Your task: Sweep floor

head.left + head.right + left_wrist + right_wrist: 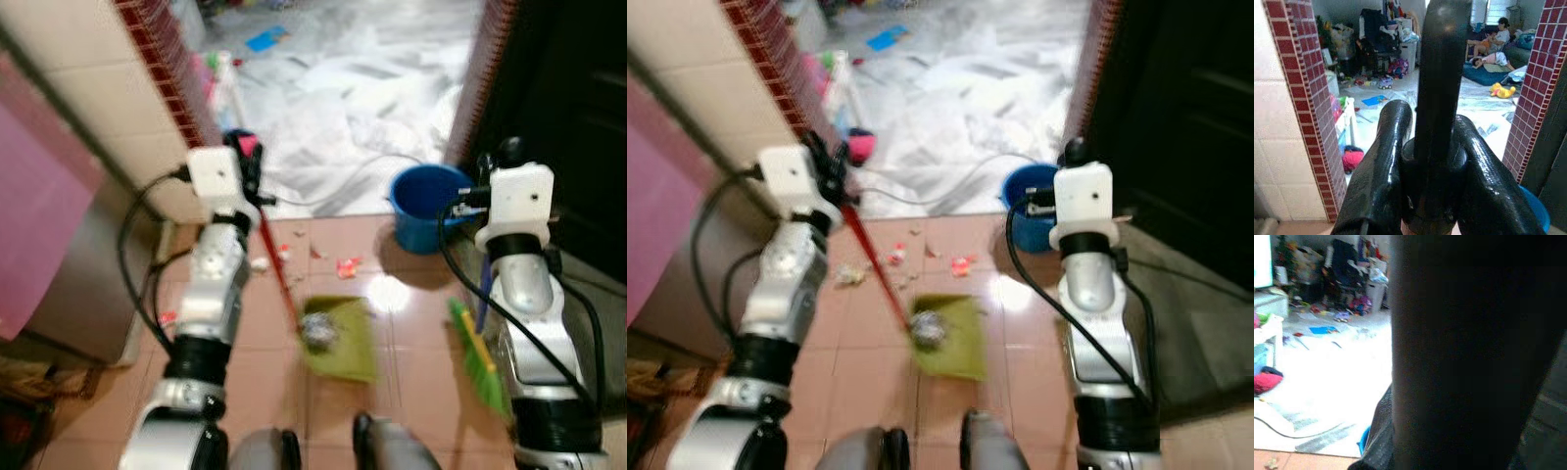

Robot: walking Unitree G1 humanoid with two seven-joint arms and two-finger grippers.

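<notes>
Both head views are motion-blurred, so the scraps (pixel 348 265) on the tiles cannot be identified, nor the grey lump (pixel 318 331) on the green dustpan (pixel 343 343). The broom (pixel 477 357) shows in the left eye view partly behind the right arm. In the right wrist view a dark out-of-focus shaft (pixel 1469 352) hides the right tool. The left wrist view cuts the handle (pixel 1440 98) at its top edge.

Both silver arms reach forward, bent at the elbow. The left gripper (pixel 1430 196) has its fingers (pixel 1382 171) clamped closed. The right gripper (pixel 487 191) seems closed too, though the wrist view is dark.
</notes>
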